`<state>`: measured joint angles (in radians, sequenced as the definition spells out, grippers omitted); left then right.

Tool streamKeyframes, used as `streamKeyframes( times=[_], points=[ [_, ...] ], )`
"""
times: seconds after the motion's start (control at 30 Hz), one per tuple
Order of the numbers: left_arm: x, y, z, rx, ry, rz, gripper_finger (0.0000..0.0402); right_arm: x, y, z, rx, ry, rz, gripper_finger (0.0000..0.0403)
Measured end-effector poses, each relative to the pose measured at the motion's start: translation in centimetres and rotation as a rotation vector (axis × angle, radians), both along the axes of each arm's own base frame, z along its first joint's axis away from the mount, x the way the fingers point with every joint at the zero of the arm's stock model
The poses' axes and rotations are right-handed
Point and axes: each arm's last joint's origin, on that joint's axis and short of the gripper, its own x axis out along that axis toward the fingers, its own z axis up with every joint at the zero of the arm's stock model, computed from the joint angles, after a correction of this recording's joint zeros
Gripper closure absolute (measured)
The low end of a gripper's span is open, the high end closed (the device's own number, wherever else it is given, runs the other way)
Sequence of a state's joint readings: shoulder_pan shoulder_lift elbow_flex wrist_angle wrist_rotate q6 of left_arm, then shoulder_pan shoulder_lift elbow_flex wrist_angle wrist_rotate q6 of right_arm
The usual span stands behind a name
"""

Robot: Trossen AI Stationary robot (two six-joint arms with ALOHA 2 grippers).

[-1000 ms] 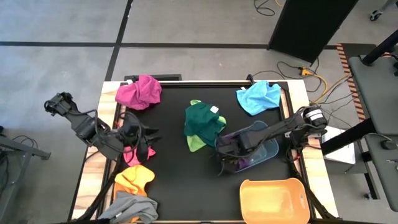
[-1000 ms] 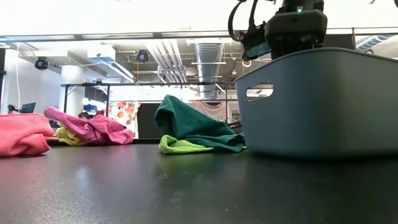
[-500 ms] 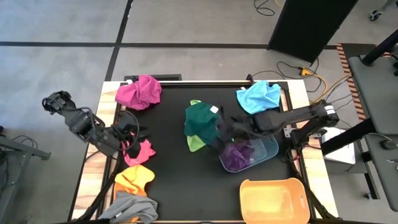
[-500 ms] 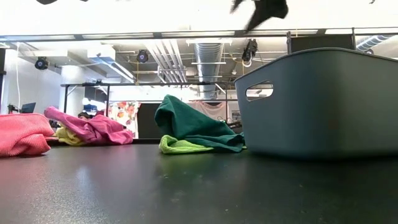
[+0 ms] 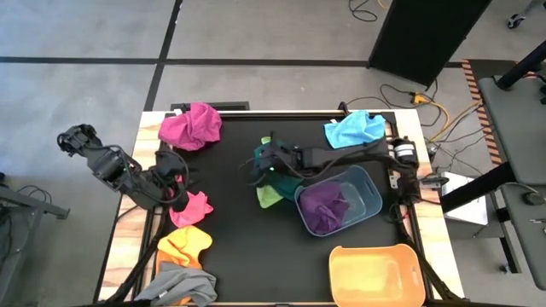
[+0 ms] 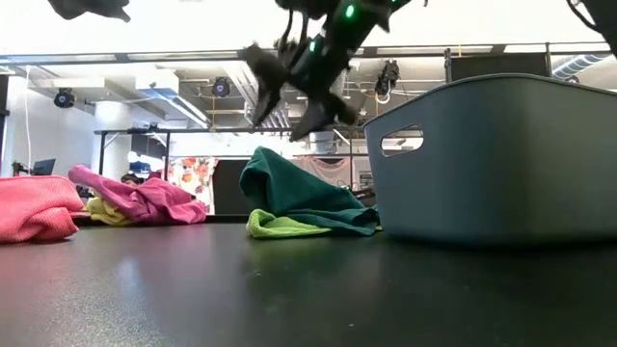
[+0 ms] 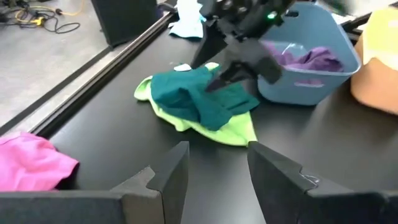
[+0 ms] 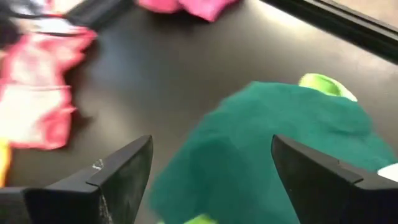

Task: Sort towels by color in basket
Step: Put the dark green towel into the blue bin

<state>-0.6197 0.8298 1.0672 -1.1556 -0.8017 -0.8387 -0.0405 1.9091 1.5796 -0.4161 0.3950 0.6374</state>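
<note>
My right gripper (image 5: 263, 162) hangs open just above the dark green towel (image 5: 280, 175), which lies crumpled on the lime towel (image 5: 268, 197) at mid-table; its fingers stand apart over the green cloth (image 8: 261, 143) without touching it. The purple towel (image 5: 327, 207) lies in the blue basket (image 5: 368, 189). My left gripper (image 5: 179, 184) waits open at the table's left, beside the pink towel (image 5: 194, 207). The magenta towel (image 5: 190, 125) and the light blue towel (image 5: 354, 130) lie at the far edge. The orange-yellow towel (image 5: 183, 243) and the grey towel (image 5: 181, 286) lie at the near left.
An orange basket (image 5: 375, 273) stands at the near right corner, just in front of the blue one. The black tabletop (image 5: 247, 256) shows bare between the near-left towels and the two baskets.
My right gripper has risen out of the blue basket and gone toward the table's left and far side, ending over the dark green towel. The purple towel has stayed behind, lying loose in the basket.
</note>
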Motion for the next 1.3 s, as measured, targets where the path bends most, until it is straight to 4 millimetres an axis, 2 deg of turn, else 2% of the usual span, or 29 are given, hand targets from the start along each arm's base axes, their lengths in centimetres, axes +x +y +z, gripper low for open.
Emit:
streamKeyframes(
  times=[0.1, 0.33, 0.47, 0.6, 0.67, 0.73, 0.9, 1.1, 1.2, 1.3],
  points=[
    [-0.1, 0.1, -0.9, 0.014, 0.019, 0.0, 0.0253, 0.4, -1.4, -1.8, -0.032, 0.046, -0.052, 0.0101],
    [-0.4, 0.3, -2.9, 0.045, 0.061, 0.001, 0.0253, 0.7, -2.9, -4.9, -0.02, 0.182, 0.05, 0.0131],
    [-0.6, 0.4, -3.8, 0.043, 0.07, 0.013, 0.0253, 0.5, -3.4, -5.5, -0.011, 0.225, 0.035, 0.0192],
    [-0.7, 0.5, -4.0, 0.024, 0.062, 0.028, 0.0253, 0.1, -3.6, -4.8, -0.013, 0.234, 0.035, 0.0295],
    [-0.7, 0.5, -4.0, 0.012, 0.053, 0.036, 0.0253, -0.3, -3.6, -3.3, -0.029, 0.208, 0.049, 0.0356],
    [-0.7, 0.5, -3.9, 0.006, 0.045, 0.039, 0.0253, -0.8, -3.5, -1.2, -0.055, 0.175, 0.072, 0.038],
    [-0.4, 0.4, -3.6, 0.004, -0.011, 0.065, 0.0253, -3.4, -2.9, 5.5, -0.099, 0.054, 0.099, 0.0392],
    [0.2, 0.0, -3.1, -0.041, -0.099, 0.075, 0.0253, -9.0, 0.0, 15.0, -0.119, -0.209, 0.232, 0.0393],
    [0.4, -0.1, -2.9, -0.035, -0.135, 0.098, 0.0253, -12.1, 1.3, 18.3, -0.027, -0.338, 0.373, 0.0393],
    [0.5, 0.0, -2.7, -0.027, -0.164, 0.119, 0.0253, -15.2, 2.7, 20.7, 0.105, -0.428, 0.51, 0.0393]
  ],
)
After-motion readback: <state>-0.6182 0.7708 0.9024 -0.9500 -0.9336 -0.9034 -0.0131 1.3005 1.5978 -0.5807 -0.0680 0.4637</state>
